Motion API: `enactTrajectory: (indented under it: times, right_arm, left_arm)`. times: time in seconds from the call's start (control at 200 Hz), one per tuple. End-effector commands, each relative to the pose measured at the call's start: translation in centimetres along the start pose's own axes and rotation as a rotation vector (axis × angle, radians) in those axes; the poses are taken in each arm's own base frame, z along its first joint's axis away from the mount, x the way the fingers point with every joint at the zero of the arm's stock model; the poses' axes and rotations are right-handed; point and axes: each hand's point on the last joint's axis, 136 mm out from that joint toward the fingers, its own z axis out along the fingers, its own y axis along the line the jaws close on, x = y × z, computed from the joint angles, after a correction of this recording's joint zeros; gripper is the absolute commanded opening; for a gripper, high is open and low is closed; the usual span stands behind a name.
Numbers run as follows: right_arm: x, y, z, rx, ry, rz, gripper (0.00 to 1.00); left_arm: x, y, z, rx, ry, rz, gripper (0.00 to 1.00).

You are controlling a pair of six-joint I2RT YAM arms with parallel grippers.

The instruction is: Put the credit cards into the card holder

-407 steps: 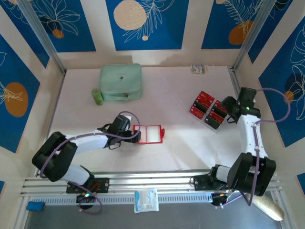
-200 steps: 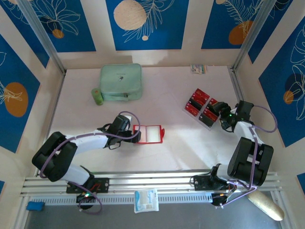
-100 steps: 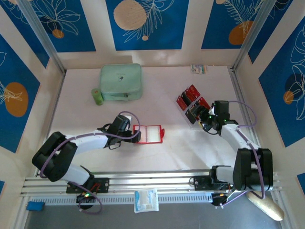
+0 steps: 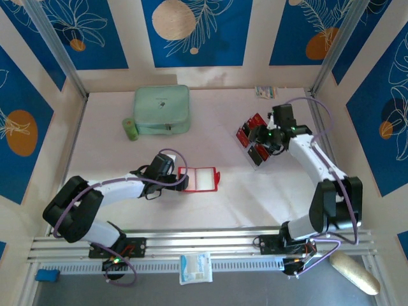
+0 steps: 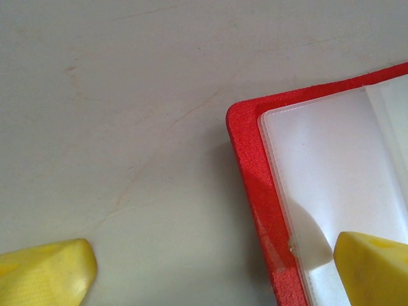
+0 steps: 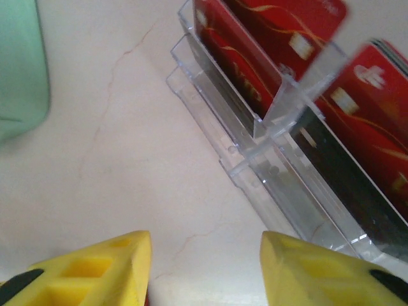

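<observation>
Credit cards point(image 6: 268, 38) apparently just beyond right gripper point(image 6: 205, 255)

Illumination: bright, diffuse, overhead. Shadows: soft. Close to the lens, the left gripper point(image 5: 210, 271) fingertips point(image 5: 373, 268) lose focus.

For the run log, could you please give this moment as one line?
left gripper open, one finger over card holder | right gripper open, beside clear stand | credit cards in stand
</observation>
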Motion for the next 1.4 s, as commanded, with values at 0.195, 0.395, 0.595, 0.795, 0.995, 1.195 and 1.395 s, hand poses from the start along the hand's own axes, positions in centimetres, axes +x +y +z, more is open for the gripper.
enactTrajectory:
  times: [0.195, 0.395, 0.595, 0.795, 0.995, 1.195, 1.395]
  right_arm:
    - [0.6, -2.3, 1.6, 0.37, 0.118, -0.314, 0.31]
    - [0.4, -2.8, 2.5, 0.497, 0.134, -0.415, 0.26]
    - [1.1, -2.8, 3.7, 0.526, 0.168, -0.454, 0.22]
    - [1.8, -3.4, 4.4, 0.539, 0.19, -0.453, 0.22]
    - [2.8, -4.1, 5.2, 0.546, 0.219, -0.454, 0.22]
    - [3.7, -4.7, 5.9, 0.546, 0.242, -0.449, 0.21]
    - [4.3, -5.0, 6.3, 0.546, 0.257, -0.45, 0.19]
  left_arm:
    - [1.3, 0.8, 0.8, -0.017, 0.035, 0.001, 1.0]
    - [1.4, 0.9, 0.8, -0.019, 0.035, 0.003, 1.0]
    - [1.5, 0.9, 0.8, -0.017, 0.036, -0.001, 1.0]
    - [1.4, 0.9, 0.6, -0.018, 0.03, -0.002, 1.0]
    - [1.5, 0.9, 0.7, -0.018, 0.031, -0.003, 1.0]
    - [1.5, 0.9, 0.7, -0.019, 0.031, -0.002, 1.0]
    - [1.5, 1.0, 0.7, -0.019, 0.033, -0.003, 1.0]
